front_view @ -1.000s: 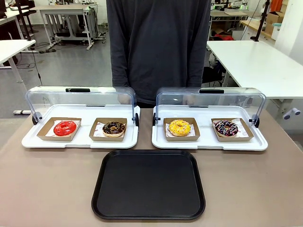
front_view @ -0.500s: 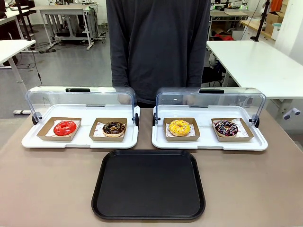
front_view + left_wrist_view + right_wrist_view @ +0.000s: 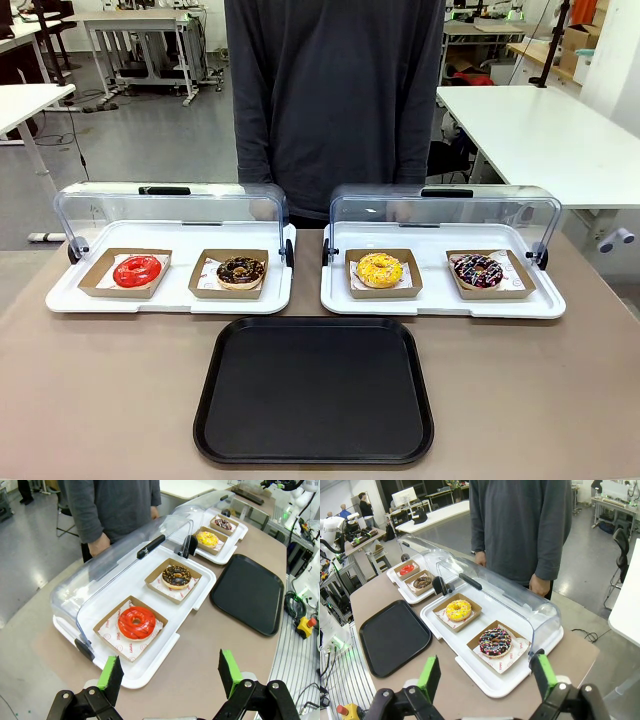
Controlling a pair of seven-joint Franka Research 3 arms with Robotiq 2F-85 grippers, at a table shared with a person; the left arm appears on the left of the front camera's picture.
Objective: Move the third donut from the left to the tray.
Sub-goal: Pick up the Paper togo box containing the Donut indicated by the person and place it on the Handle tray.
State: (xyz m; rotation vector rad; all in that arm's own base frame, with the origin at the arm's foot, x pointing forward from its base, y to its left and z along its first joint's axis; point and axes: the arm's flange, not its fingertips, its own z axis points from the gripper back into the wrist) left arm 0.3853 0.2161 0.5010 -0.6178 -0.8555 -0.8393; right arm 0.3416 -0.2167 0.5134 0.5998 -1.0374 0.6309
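The third donut from the left, yellow-glazed (image 3: 379,269) (image 3: 458,609) (image 3: 207,538), sits on a brown cardboard holder in the right white tray, under its raised clear lid. The black tray (image 3: 314,390) (image 3: 392,636) (image 3: 248,591) lies in front of the two white trays, bare. My left gripper (image 3: 170,672) hovers open high above the table's left end, near the red donut (image 3: 136,622). My right gripper (image 3: 485,676) hovers open above the table's right end, near the sprinkled chocolate donut (image 3: 495,642). Nothing is between either pair of fingers.
A red donut (image 3: 137,270) and a chocolate donut (image 3: 241,271) sit in the left white tray (image 3: 170,300). A sprinkled chocolate donut (image 3: 478,270) shares the right white tray (image 3: 440,304). Both lids stand raised at the back. A person (image 3: 335,100) stands behind the trays.
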